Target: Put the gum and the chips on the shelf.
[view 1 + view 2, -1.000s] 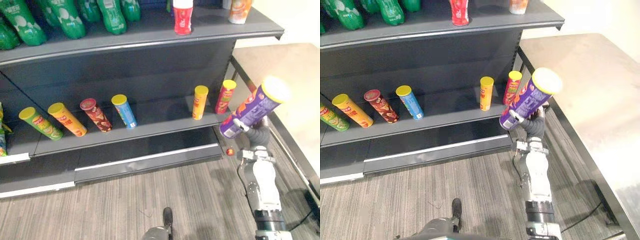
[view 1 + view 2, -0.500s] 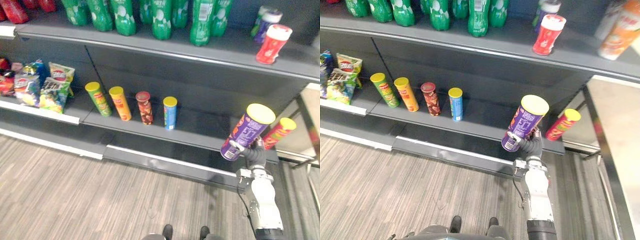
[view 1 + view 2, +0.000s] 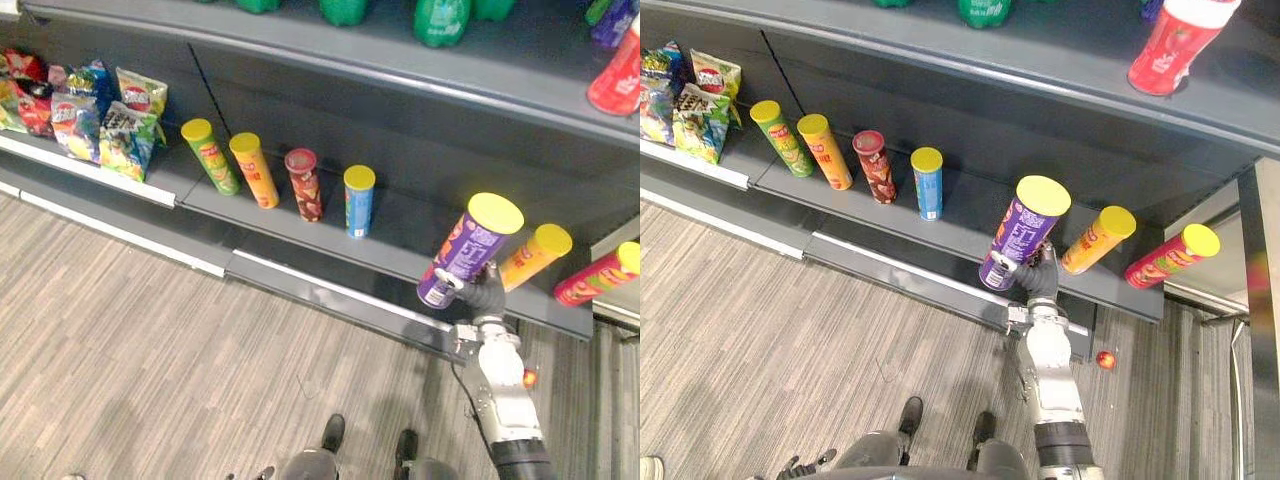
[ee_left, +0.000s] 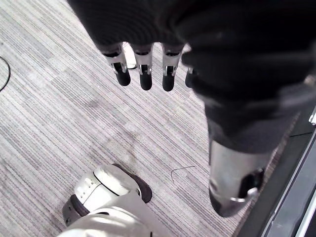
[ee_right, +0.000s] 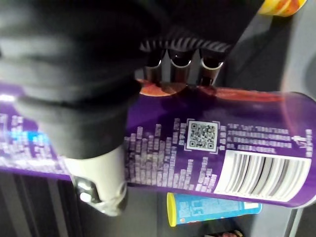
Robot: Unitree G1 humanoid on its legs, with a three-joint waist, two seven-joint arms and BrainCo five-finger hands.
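1. Chips can (image 3: 468,250), purple, tilts before the lower shelf (image 3: 400,235), clasped in my right hand (image 3: 487,296).
2. Left wrist view adds my left hand (image 4: 144,74), relaxed, above the floor (image 4: 54,103).
3. Camera has shifted; grip unchanged.

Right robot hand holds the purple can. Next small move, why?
Probably ease the purple can forward onto the shelf, into the gap between blue can and orange can; the right robot hand holds it tilted before that gap.
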